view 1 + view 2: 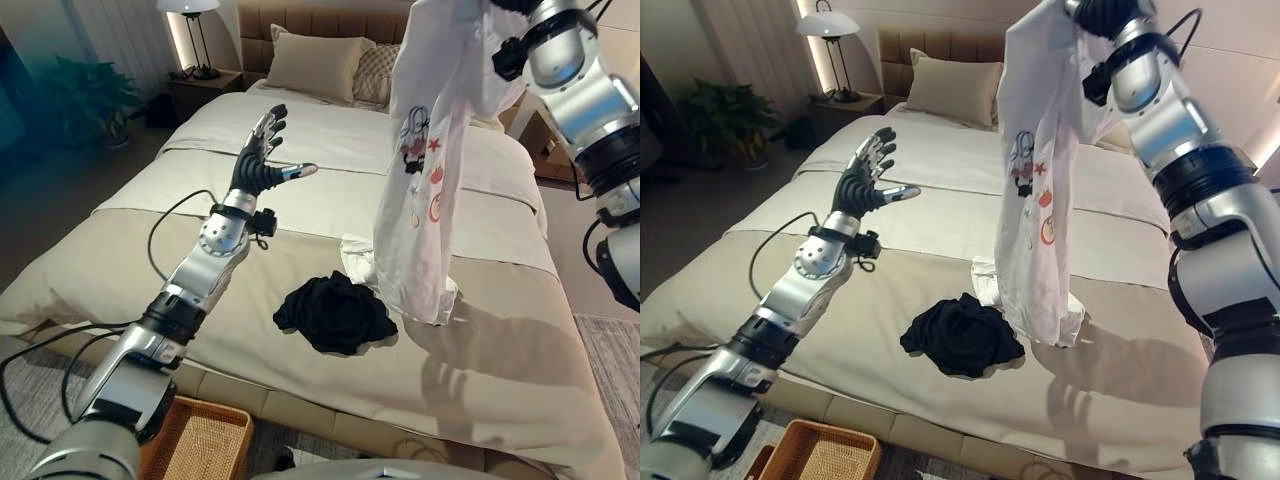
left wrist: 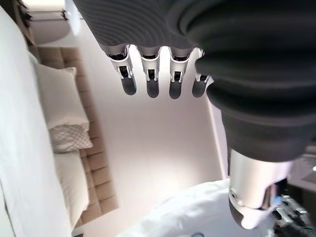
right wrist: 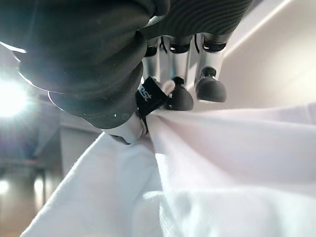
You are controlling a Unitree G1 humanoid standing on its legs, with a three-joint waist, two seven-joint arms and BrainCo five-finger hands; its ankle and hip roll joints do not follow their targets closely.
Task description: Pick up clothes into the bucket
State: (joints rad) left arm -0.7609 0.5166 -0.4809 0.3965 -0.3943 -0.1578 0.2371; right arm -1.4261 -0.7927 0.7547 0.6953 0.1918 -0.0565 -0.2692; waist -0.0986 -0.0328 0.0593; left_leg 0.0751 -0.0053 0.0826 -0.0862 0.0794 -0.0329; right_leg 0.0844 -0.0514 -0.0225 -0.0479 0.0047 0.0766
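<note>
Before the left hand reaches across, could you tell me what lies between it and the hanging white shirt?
Nothing: in the left eye view only bare bed shows between the left hand and the white shirt.

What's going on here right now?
The right hand holds a white shirt pinched high above the bed, its hem hanging near a second white garment. A black garment lies crumpled beside it. The left hand hovers open over the bed. The wicker basket sits on the floor.

Both eye views look down from the head toward twelve o'clock, sharing the bed (image 1: 300,200), black garment (image 1: 335,312) and hanging white shirt (image 1: 1035,200). Each wrist view peers along its fingers (image 2: 150,81) from very close.
</note>
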